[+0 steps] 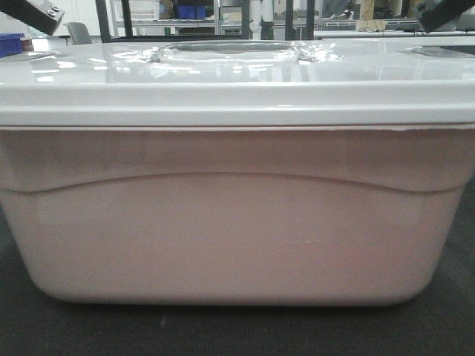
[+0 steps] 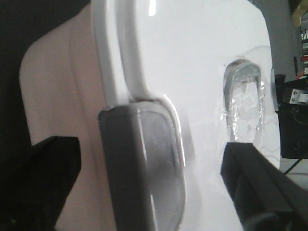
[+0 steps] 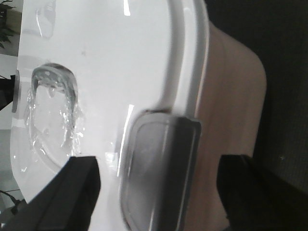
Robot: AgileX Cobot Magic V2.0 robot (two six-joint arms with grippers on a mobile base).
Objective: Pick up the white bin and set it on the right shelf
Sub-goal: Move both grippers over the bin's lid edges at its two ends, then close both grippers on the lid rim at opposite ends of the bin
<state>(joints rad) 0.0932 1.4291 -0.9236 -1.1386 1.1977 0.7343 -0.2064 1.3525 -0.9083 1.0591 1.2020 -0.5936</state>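
Pink-white wall of the white bin (image 1: pixel 237 222) fills the front view, close up. Tub sits flat on a dark surface (image 1: pixel 237 330), lid (image 1: pixel 237 81) on, recessed handle (image 1: pixel 230 50) at lid centre.

Left gripper (image 2: pixel 144 166) hangs over the bin's left end, released. Fingers are spread wide, one on the wall side and one over the lid, with the grey end latch (image 2: pixel 144 144) between them. No contact that I can make out.

Right gripper (image 3: pixel 161 175) mirrors this at the bin's right end, also spread, straddling the other latch (image 3: pixel 161 144).

Progress, my reading: arms are positioned for a two-sided grab, nothing clamped, bin not yet lifted. Left to do: close on both ends, lift, carry, set down.

Racks (image 1: pixel 185 26) show far behind the bin; which one is the right shelf I cannot tell.
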